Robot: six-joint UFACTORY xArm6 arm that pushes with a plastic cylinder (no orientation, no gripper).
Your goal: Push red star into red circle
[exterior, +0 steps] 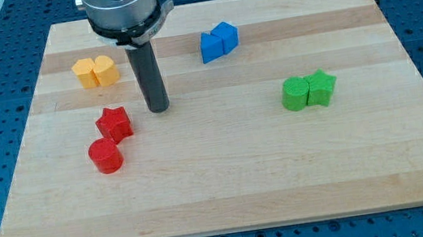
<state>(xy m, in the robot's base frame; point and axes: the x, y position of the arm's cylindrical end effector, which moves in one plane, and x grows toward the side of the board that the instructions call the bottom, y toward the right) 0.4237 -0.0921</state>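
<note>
The red star [115,123] lies on the wooden board at the view's left of centre. The red circle [105,156] lies just below it, slightly to the left, and the two look close to touching or just touching. My tip [160,107] rests on the board to the right of the red star and a little above it, with a clear gap between them. It touches no block.
Two yellow blocks [96,71] sit together at the upper left. Two blue blocks [219,41] sit together at the top centre. A green circle [296,93] and a green star [322,87] sit together at the right. The board's edge [226,229] runs along the bottom.
</note>
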